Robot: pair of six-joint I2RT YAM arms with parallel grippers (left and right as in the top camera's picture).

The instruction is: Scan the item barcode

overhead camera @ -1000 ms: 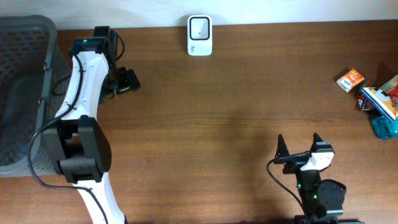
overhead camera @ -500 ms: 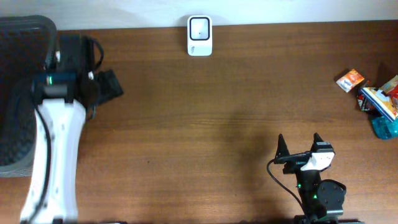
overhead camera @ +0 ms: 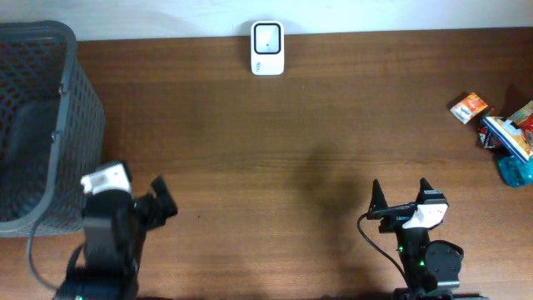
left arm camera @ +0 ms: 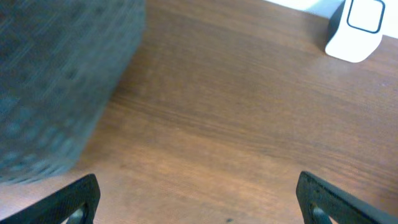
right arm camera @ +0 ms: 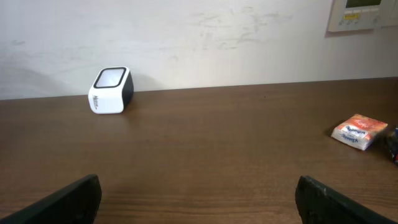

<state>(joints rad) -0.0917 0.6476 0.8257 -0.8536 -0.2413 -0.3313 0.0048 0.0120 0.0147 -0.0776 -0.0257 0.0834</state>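
Note:
The white barcode scanner (overhead camera: 267, 47) stands at the table's far edge; it also shows in the left wrist view (left arm camera: 357, 31) and the right wrist view (right arm camera: 111, 90). A small orange packet (overhead camera: 470, 107) (right arm camera: 359, 132) lies at the far right, beside a pile of packaged items (overhead camera: 510, 137). My left gripper (overhead camera: 164, 202) (left arm camera: 199, 199) is open at the near left, over bare wood, holding nothing. My right gripper (overhead camera: 400, 190) (right arm camera: 198, 199) is open at the near right with nothing in it, well short of the items.
A dark mesh basket (overhead camera: 37, 125) (left arm camera: 56, 74) fills the left end of the table, just left of my left gripper. A wall runs behind the far edge.
My left arm has drawn back from the far left beside the basket to the near edge, still open. The right arm has not moved.

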